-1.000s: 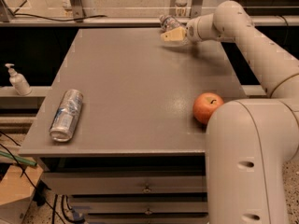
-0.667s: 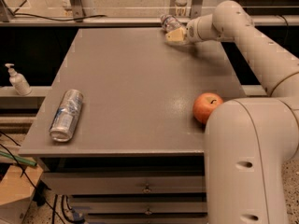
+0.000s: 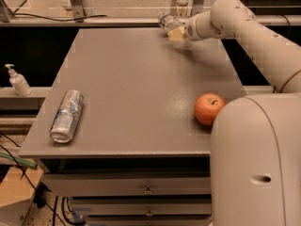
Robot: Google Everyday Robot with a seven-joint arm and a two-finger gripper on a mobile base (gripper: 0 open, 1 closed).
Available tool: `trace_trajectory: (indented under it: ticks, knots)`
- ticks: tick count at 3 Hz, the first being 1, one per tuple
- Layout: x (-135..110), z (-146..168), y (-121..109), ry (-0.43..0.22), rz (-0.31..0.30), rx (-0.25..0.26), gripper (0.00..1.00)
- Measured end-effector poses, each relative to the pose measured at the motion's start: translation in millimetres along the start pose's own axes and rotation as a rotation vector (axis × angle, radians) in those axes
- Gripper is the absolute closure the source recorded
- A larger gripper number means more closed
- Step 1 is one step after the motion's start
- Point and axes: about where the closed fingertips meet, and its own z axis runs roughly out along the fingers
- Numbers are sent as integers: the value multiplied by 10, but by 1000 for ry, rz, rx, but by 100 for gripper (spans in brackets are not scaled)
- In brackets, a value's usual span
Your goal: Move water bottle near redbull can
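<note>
The water bottle point(image 3: 167, 21), small and clear, is at the far edge of the grey table point(image 3: 136, 84), right of centre, raised and tilted in my gripper point(image 3: 175, 30). The gripper is shut on the bottle, with its pale fingertips point(image 3: 178, 33) just below and to the right of it. The redbull can point(image 3: 67, 115), slim and silver-blue, lies on its side near the table's front left corner, far from the bottle.
A red apple point(image 3: 209, 108) sits on the table at the right, beside my white base point(image 3: 256, 164). A white pump dispenser bottle point(image 3: 18, 80) stands on a ledge to the left of the table. Drawers are below the table front.
The gripper with the bottle has risen slightly at the table's far edge; the can and apple have not moved.
</note>
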Motion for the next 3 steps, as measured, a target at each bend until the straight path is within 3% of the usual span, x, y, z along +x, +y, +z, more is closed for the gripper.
trace_trajectory:
  ticks: [1,2,3]
  knots:
    - [-257,-324,347,-49,-85,-21,100]
    - [-251,-318,344,-48,-85,-21,100]
    - [-220,-435,579,-32,-198,-41,100]
